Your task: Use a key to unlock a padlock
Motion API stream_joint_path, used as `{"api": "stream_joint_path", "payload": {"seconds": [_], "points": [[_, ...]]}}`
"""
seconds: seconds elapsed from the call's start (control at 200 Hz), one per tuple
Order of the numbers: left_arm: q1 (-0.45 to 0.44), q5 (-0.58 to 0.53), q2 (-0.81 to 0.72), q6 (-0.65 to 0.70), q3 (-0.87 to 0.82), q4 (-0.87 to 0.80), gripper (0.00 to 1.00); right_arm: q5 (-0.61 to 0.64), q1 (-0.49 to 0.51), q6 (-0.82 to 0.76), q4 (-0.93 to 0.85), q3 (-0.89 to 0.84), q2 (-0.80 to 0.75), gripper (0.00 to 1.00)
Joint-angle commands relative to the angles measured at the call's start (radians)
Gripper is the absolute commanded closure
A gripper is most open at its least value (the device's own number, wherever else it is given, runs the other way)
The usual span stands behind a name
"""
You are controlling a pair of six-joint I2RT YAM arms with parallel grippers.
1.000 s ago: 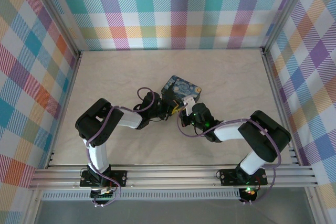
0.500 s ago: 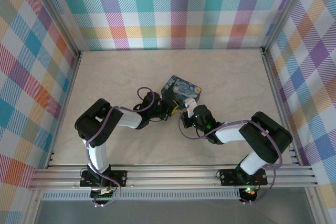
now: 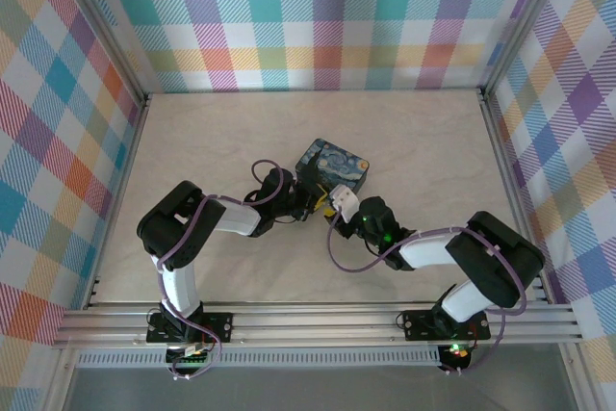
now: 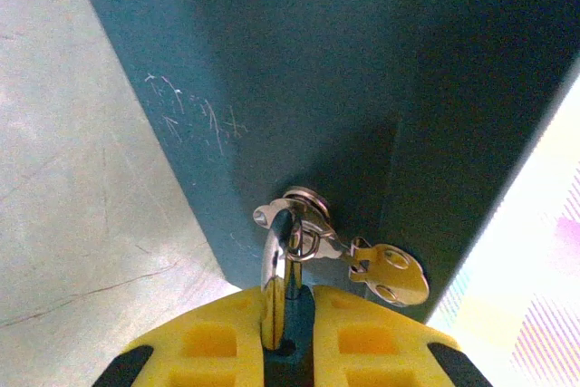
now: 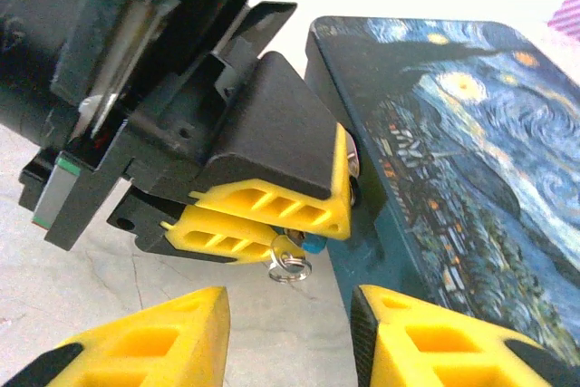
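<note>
Padlock (image 4: pixel 275 278), a slim chrome sliver seen edge-on, sits clamped between the ribbed yellow fingers of the left gripper (image 5: pixel 308 231), at the dark teal wall of the swirl-painted box (image 5: pixel 471 151). A flat silvery two-holed tab (image 4: pixel 390 274) juts beside it. Nearby, the right gripper (image 5: pixel 288 314) gapes wide, holding nothing.

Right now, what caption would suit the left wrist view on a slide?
Left gripper clamped on the tiny padlock at the latch of the dark-blue box.

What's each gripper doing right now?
Left gripper: closed on the padlock.
Right gripper: open, holding nothing.
</note>
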Motion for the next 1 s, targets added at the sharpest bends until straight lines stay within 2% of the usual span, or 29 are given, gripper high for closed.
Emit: {"api": "stream_joint_path", "payload": {"seconds": [0.0, 0.51, 0.995], "points": [[0.001, -0.002, -0.028, 0.002, 0.017, -0.059, 0.93, 0.007, 0.008, -0.136, 0.041, 0.020, 0.033, 0.58], [0.000, 0.004, -0.028, 0.004, 0.027, -0.069, 0.95, 0.020, 0.010, -0.232, 0.052, 0.086, 0.134, 0.60], [0.000, 0.007, -0.028, 0.007, 0.029, -0.071, 0.95, 0.028, 0.010, -0.248, 0.059, 0.120, 0.169, 0.73]]}}
